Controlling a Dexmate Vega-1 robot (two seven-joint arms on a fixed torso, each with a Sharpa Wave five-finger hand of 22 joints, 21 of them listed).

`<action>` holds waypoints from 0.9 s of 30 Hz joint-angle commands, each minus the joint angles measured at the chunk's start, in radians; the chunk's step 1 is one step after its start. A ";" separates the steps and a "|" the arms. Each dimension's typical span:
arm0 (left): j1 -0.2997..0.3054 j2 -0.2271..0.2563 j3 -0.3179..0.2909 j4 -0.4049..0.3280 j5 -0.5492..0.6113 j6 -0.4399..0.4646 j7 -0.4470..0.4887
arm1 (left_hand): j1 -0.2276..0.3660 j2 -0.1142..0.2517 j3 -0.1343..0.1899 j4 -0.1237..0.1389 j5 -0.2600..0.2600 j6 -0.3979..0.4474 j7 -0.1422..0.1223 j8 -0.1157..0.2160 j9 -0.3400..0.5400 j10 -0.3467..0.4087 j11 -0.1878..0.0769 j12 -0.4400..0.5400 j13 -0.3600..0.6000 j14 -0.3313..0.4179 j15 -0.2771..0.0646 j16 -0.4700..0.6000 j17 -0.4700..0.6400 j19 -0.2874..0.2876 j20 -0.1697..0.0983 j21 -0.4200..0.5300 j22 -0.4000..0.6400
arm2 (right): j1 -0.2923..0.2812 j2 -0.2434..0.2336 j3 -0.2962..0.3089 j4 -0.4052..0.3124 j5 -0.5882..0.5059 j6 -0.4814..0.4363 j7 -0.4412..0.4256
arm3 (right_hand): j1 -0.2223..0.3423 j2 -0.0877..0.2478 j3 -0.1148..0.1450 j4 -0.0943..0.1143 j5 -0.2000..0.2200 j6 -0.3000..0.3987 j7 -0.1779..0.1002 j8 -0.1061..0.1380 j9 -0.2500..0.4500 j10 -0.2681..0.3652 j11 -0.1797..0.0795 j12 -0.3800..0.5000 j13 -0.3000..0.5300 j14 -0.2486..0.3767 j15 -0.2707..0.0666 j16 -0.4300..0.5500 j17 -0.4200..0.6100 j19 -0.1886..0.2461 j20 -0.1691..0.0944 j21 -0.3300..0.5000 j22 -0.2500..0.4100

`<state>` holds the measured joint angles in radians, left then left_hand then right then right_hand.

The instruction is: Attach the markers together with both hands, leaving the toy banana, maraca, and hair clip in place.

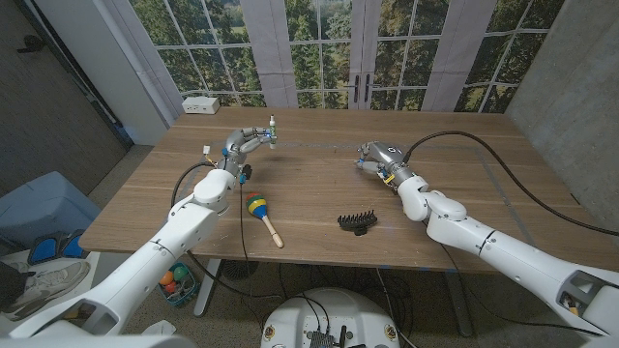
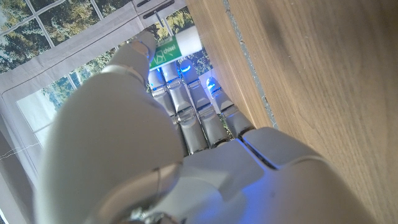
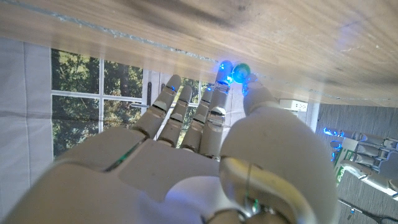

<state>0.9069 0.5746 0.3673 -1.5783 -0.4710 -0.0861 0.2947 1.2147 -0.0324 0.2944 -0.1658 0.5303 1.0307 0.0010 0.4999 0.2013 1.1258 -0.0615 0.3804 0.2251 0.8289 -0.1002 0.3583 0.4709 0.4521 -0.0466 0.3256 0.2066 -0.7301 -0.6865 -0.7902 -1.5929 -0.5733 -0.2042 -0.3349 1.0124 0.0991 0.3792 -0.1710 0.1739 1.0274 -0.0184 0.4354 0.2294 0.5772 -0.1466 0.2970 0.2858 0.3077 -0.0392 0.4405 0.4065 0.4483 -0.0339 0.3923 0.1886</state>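
Head view: the left robot hand [image 1: 244, 143] holds a marker [image 1: 273, 127] raised above the far left of the table [image 1: 319, 208], well apart from the right robot hand [image 1: 372, 158], with the maraca [image 1: 259, 212] and hair clip [image 1: 356, 221] lying nearer between the arms. Left wrist view: the fingers [image 2: 186, 106] close around the green-labelled marker [image 2: 174, 47] beside the table's surface. Right wrist view: the right robot hand [image 3: 199, 143] pinches a small object [image 3: 241, 71] at its fingertips.

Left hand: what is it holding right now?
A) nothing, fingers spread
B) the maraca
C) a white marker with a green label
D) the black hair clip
C. The left hand grips a white marker with a green label, raised above the table; the left wrist view shows the label at its fingertips. The maraca and hair clip lie on the table, apart from both hands.
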 commanded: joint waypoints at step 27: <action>-0.051 -0.010 0.051 0.037 0.110 -0.015 0.014 | 0.030 0.049 -0.007 0.004 -0.009 0.105 -0.087 0.017 0.181 0.187 -0.143 0.024 0.392 0.024 -0.143 0.001 0.021 -0.002 0.004 0.011 0.001 | 0.028 -0.084 0.045 -0.142 -0.123 0.084 0.141 | 0.024 0.001 -0.029 0.005 -0.002 0.031 -0.038 0.009 0.002 0.002 -0.010 -0.003 0.002 -0.011 -0.172 0.014 0.020 0.003 -0.005 0.010 0.007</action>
<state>0.8688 0.5674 0.4036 -1.5509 -0.3955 -0.0943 0.3050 1.2147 -0.0323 0.2912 -0.1628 0.5254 1.0335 0.0038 0.5066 0.2013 1.1308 -0.0565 0.4001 0.2251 0.8434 -0.1036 0.3583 0.4865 0.4522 -0.0466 0.3332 0.2044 -0.7190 -0.7511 -0.7613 -1.6964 -0.6906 -0.1527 -0.2821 1.0284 0.0966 0.3545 -0.1653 0.1700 1.0236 -0.0223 0.4411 0.2301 0.5786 -0.1558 0.2970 0.2856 0.3037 -0.0431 0.4479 0.4223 0.4481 -0.0338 0.3960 0.1933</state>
